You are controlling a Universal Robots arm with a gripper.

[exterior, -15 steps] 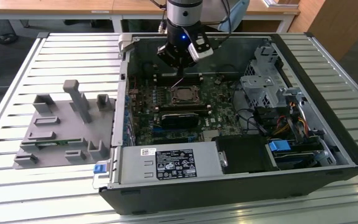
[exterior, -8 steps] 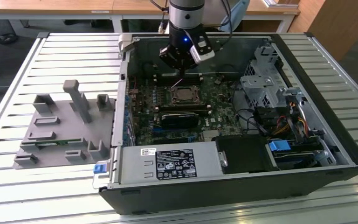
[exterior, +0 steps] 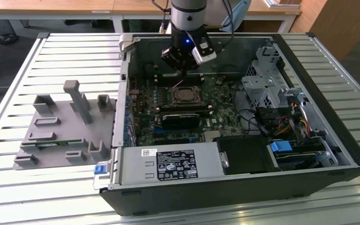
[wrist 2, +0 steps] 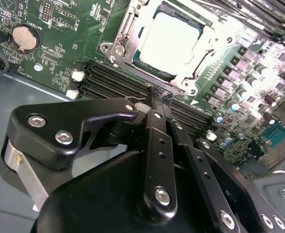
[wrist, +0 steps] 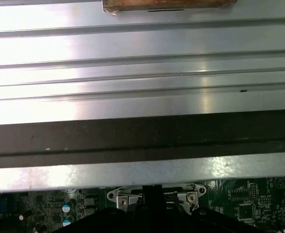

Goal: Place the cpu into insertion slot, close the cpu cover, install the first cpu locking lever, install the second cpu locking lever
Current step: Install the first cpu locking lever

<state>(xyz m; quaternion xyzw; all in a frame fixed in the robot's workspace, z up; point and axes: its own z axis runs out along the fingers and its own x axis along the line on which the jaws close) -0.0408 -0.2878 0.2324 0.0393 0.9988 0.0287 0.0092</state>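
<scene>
Fingers (wrist 2: 154,126) of the one gripper (wrist 2: 157,93) are pressing together, tip against tip, with nothing showing between them. In the exterior view the gripper (exterior: 181,75) is hanging inside one open computer case (exterior: 243,192), over the green motherboard (wrist 2: 60,63).

One cpu (wrist 2: 174,41) is lying flat in the one insertion slot (exterior: 175,98), a little way beyond the fingertips and apart from them. One cpu cover (wrist 2: 183,80) is lying around the edges of the chip as a silvery frame, its near edge being the part closest to the fingertips. Whether either locking lever is latched cannot be told.

Long black memory slots (wrist 2: 108,82) are running crosswise directly under the fingertips, between them and the socket. One coin cell (wrist 2: 25,38) is sitting well off to the side of the fingers.

One power supply (exterior: 167,164) is carrying a printed black-and-white label. One grey fixture tray (exterior: 61,126) is resting beside the case, on the exterior view's left.
</scene>
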